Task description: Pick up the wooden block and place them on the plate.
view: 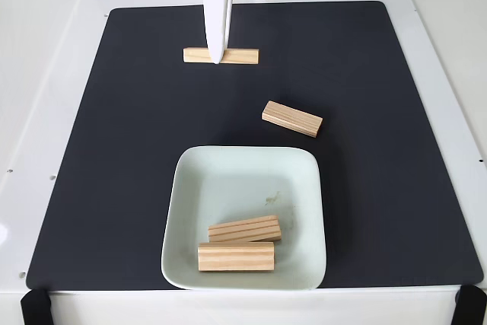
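Four grooved light-wood blocks (292,119), two on the plate (190,188); jaws' state unclear.

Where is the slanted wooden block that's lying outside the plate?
In the fixed view the slanted wooden block lies on the black mat, just above the plate's upper right corner and below-right of the block under the tool.

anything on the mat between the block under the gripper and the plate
Nothing blocks a straight path from the block under the gripper down to the plate. Another block lies on the mat to the right of that line in the fixed view.
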You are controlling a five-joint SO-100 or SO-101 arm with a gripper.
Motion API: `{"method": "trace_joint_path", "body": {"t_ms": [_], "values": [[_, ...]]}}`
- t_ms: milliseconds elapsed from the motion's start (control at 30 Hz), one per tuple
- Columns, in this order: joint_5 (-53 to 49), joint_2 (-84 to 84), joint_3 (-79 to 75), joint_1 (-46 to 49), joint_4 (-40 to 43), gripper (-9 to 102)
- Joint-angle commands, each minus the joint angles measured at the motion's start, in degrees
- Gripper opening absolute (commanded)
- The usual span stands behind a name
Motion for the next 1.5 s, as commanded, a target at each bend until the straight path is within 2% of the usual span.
{"method": "trace_joint_path", "body": {"t_ms": [0,333,500,767,1033,1300,1367,1467], "values": [[1.67,-10.28,-15.29,-1.41,-0.44,0],[0.88,-42.71,-50.19,-1.58,-0.44,0],[0.88,-52.38,-60.29,-2.64,-0.44,0],[0.88,-54.23,-61.0,-4.39,-0.18,0],[0.79,-53.35,-61.0,-5.98,6.94,0],[1.14,-53.17,-61.08,-5.01,6.94,0],[1.49,-52.91,-61.08,-4.22,7.12,3],[1.67,-51.24,-60.91,-3.52,8.53,19]]}}
